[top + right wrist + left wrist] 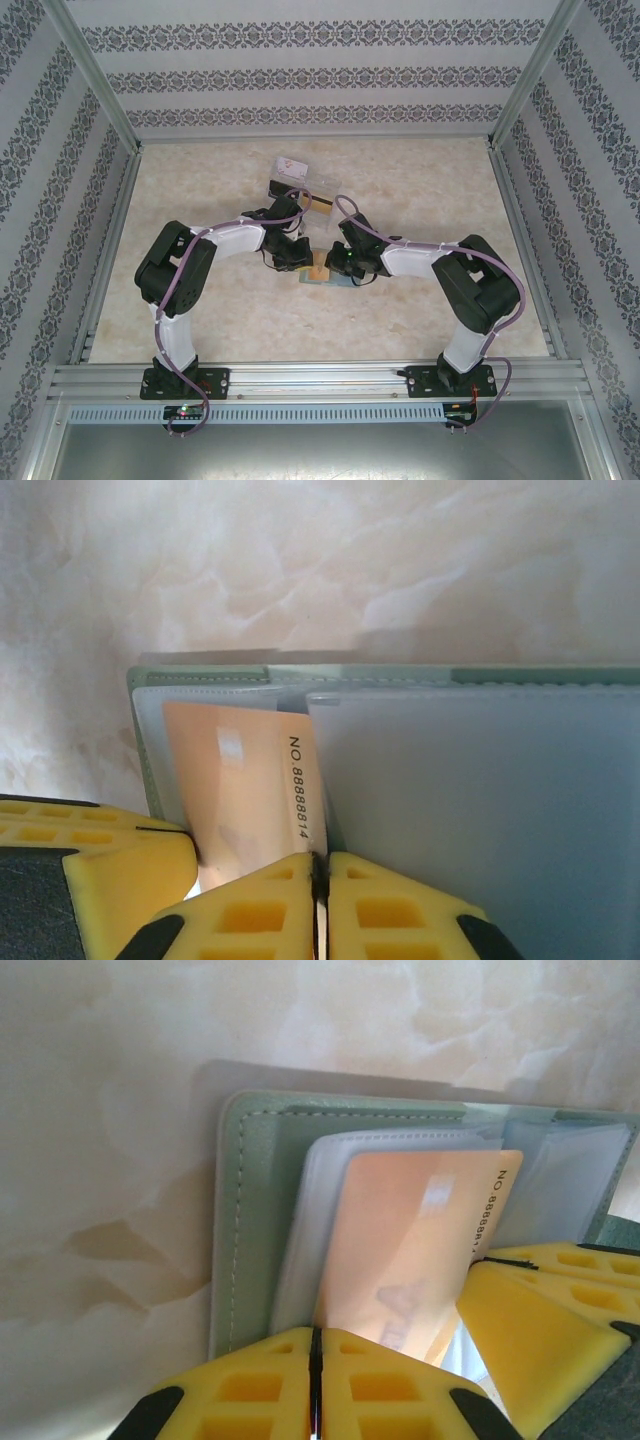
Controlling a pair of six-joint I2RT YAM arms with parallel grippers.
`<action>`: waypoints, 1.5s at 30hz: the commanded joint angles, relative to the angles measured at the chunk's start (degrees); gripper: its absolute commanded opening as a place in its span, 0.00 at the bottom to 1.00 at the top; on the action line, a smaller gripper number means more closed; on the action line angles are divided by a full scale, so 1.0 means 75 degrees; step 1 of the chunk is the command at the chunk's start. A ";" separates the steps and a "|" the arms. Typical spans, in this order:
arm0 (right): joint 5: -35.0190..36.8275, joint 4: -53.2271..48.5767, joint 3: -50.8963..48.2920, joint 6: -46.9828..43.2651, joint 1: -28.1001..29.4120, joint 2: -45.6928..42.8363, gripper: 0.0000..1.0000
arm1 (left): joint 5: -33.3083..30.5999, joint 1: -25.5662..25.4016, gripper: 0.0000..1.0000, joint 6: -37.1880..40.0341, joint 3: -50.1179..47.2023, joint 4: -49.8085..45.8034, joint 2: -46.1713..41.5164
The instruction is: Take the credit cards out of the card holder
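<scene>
The card holder lies open on the marble table, pale green with clear sleeves. An orange credit card marked NO.8888814 sticks partway out of one sleeve. My left gripper is shut, pinching the holder's near edge at the sleeve beside the card. My right gripper is shut at the card's near corner, where the numbered edge meets the jaws. In the top view both grippers meet over the holder mid-table. A dark credit card lies farther back.
A clear plastic box stands at the back of the table, with the dark card in it. Metal frame rails and patterned walls close in the table. My right gripper's yellow fingers crowd the left wrist view.
</scene>
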 commanded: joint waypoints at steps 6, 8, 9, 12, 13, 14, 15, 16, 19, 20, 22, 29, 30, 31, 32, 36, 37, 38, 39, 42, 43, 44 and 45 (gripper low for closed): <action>0.0095 -0.0114 -0.0325 0.0093 -0.0130 -0.0607 0.01 | -0.0173 -0.0084 0.17 0.0074 -0.0065 -0.0375 0.0066; 0.0091 -0.0090 -0.0394 0.0156 -0.0161 -0.0690 0.01 | -0.0183 -0.0088 0.18 0.0059 -0.0023 -0.0412 0.0048; 0.0053 -0.0069 -0.0431 0.0189 -0.0191 -0.0735 0.00 | -0.0203 -0.0089 0.18 0.0063 -0.0012 -0.0424 0.0032; 0.0021 -0.0096 -0.0544 0.0236 -0.0250 -0.0851 0.00 | -0.0205 -0.0069 0.16 0.0059 -0.0002 -0.0423 0.0038; 0.0035 -0.0082 -0.0598 0.0247 -0.0270 -0.0896 0.00 | -0.0210 -0.0069 0.15 0.0056 -0.0012 -0.0421 0.0054; 0.0050 -0.0072 -0.0650 0.0250 -0.0284 -0.0946 0.00 | -0.0205 -0.0070 0.14 0.0059 -0.0008 -0.0413 0.0076; 0.0046 -0.0036 -0.0677 0.0233 -0.0295 -0.0961 0.00 | -0.0173 -0.0069 0.13 0.0045 -0.0010 -0.0395 0.0096; 0.0010 0.0038 -0.0687 0.0200 -0.0299 -0.0974 0.00 | -0.0145 -0.0070 0.12 0.0049 -0.0024 -0.0380 0.0135; -0.0335 0.0362 -0.0640 0.0235 -0.0252 -0.0855 0.04 | -0.0045 -0.0069 0.11 0.0071 -0.0027 -0.0365 0.0215; -0.0452 0.0475 -0.0609 0.0274 -0.0226 -0.0763 0.05 | -0.0024 -0.0070 0.10 0.0076 -0.0005 -0.0385 0.0249; -0.0611 0.0739 -0.0603 0.0377 -0.0168 -0.0649 0.09 | -0.0019 -0.0075 0.09 0.0147 0.0034 -0.0489 0.0325; -0.0714 0.1172 -0.0588 0.0404 -0.0047 -0.0489 0.18 | 0.0036 -0.0075 0.06 0.0234 0.0040 -0.0600 0.0536; -0.0730 0.1167 -0.0576 0.0403 -0.0040 -0.0456 0.18 | 0.0034 -0.0070 0.06 0.0238 0.0044 -0.0610 0.0539; -0.0728 0.1185 -0.0582 0.0417 -0.0035 -0.0438 0.18 | 0.0028 -0.0075 0.06 0.0249 0.0060 -0.0622 0.0542; -0.0744 0.1219 -0.0585 0.0412 -0.0026 -0.0413 0.17 | 0.0007 -0.0070 0.05 0.0263 0.0055 -0.0645 0.0532; -0.0746 0.1235 -0.0573 0.0374 -0.0023 -0.0353 0.16 | 0.0002 -0.0069 0.05 0.0302 0.0097 -0.0682 0.0539; -0.0743 0.1239 -0.0579 0.0371 -0.0033 -0.0353 0.15 | -0.0013 -0.0070 0.05 0.0309 0.0101 -0.0693 0.0532; -0.0716 0.1232 -0.0595 0.0371 -0.0030 -0.0358 0.13 | -0.0009 -0.0069 0.05 0.0305 0.0090 -0.0702 0.0531; -0.0692 0.1211 -0.0619 0.0365 -0.0034 -0.0385 0.11 | -0.0020 -0.0069 0.05 0.0310 0.0107 -0.0716 0.0532; -0.0501 0.1013 -0.0722 0.0267 -0.0094 -0.0581 0.05 | -0.0043 -0.0071 0.05 0.0316 0.0109 -0.0737 0.0463; -0.0434 0.0928 -0.0764 0.0211 -0.0134 -0.0676 0.04 | -0.0048 -0.0069 0.06 0.0325 0.0119 -0.0740 0.0440; -0.0351 0.0832 -0.0832 0.0141 -0.0182 -0.0806 0.02 | -0.0072 -0.0063 0.09 0.0364 0.0155 -0.0799 0.0421; -0.0278 0.0770 -0.0924 0.0020 -0.0229 -0.0970 0.00 | -0.0119 -0.0058 0.12 0.0448 0.0220 -0.0918 0.0416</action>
